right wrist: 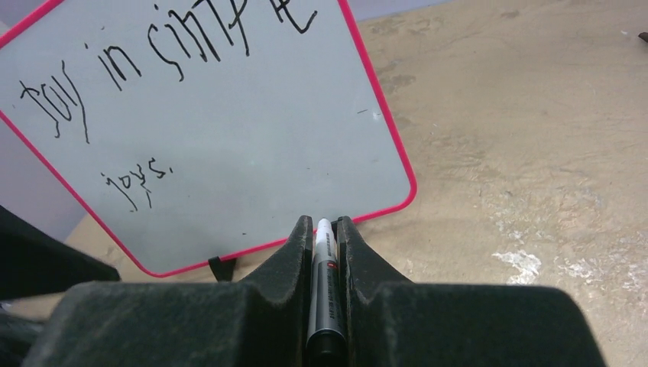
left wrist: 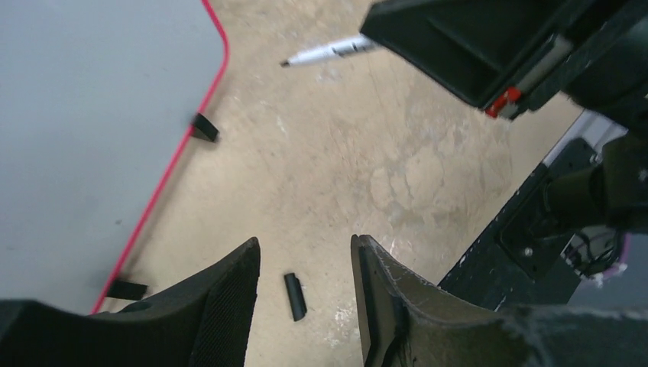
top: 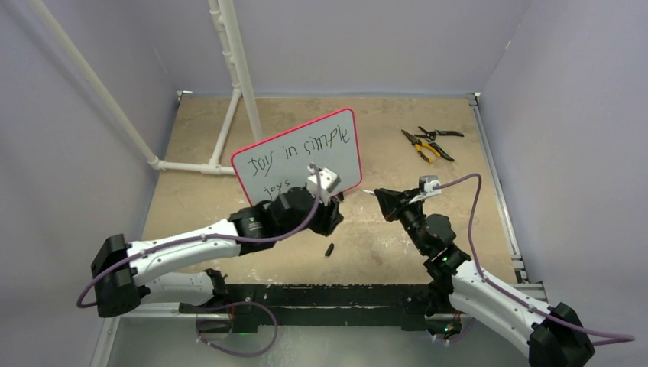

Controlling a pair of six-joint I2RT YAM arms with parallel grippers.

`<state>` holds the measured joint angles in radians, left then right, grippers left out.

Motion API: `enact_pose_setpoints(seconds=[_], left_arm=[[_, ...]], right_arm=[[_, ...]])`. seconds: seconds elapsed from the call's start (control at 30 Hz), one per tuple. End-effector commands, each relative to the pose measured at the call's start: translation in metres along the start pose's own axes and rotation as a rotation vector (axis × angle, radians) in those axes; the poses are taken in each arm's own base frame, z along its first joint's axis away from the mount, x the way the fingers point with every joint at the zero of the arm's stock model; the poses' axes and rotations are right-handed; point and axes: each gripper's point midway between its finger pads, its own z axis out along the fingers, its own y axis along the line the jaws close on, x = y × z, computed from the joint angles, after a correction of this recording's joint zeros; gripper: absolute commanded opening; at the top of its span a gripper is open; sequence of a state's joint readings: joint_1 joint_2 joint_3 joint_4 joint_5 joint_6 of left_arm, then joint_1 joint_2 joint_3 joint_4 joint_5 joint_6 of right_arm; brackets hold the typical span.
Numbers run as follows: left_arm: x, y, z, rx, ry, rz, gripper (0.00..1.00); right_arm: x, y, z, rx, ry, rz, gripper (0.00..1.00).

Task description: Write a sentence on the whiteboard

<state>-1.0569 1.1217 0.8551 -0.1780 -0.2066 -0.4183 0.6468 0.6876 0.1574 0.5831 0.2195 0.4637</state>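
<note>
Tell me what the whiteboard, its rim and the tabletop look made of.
Whiteboard: smooth, faintly glossy pale coated panel, as the sentence sits cleanly inked. Rim: thin red-pink, probably plastic. Tabletop: matt mottled tan with pale scuffs, perhaps stone-look laminate; unclear.

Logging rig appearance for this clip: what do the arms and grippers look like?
The left arm and right arm have white shells, black joints and a purple cable each. The left gripper and right gripper are black, with two wedge-shaped fingers, textured inside.

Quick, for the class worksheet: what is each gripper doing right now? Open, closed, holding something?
Left gripper: open, holding nothing.
Right gripper: closed on a marker.
</note>
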Motion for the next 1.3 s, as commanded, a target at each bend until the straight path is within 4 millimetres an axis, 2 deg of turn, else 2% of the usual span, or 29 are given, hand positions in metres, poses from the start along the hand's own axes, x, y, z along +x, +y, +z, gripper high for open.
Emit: enact_pose_setpoints(seconds=[0.0,0.07,0.23,0.4,0.67,0.83,1.0,1.27], left_arm=[[0.029,-0.019,0.023,-0.01,0.01,-0.026,0.47],[0.054,-0.026,0.033,0.0,0.058,-0.026,0.47],[0.086,-0.044,0.046,0.025,0.1,-0.031,0.51],[0.114,-0.03,0.054,-0.056,0.153,-0.059,0.52],[0.143,0.006,0.049,-0.25,0.233,-0.027,0.51],[0.157,0.007,0.047,-0.25,0.282,-0.008,0.49],[0.171,0.0,0.053,-0.206,0.336,0.025,0.47],[0.194,0.014,0.055,-0.303,0.439,0.105,0.32]], right_arm=[[-0.008,-0.003,-0.005,0.006,-0.049,0.015,0.0],[-0.011,-0.002,-0.006,0.002,-0.059,0.008,0.0],[-0.015,-0.001,-0.007,-0.009,-0.085,-0.014,0.0],[-0.018,-0.003,-0.005,0.009,-0.086,-0.004,0.0],[-0.015,-0.001,-0.003,-0.004,-0.077,-0.005,0.0],[-0.012,-0.002,-0.002,0.002,-0.067,-0.008,0.0],[-0.011,-0.003,-0.001,0.004,-0.067,-0.008,0.0],[-0.013,-0.002,-0.002,0.003,-0.073,-0.005,0.0]])
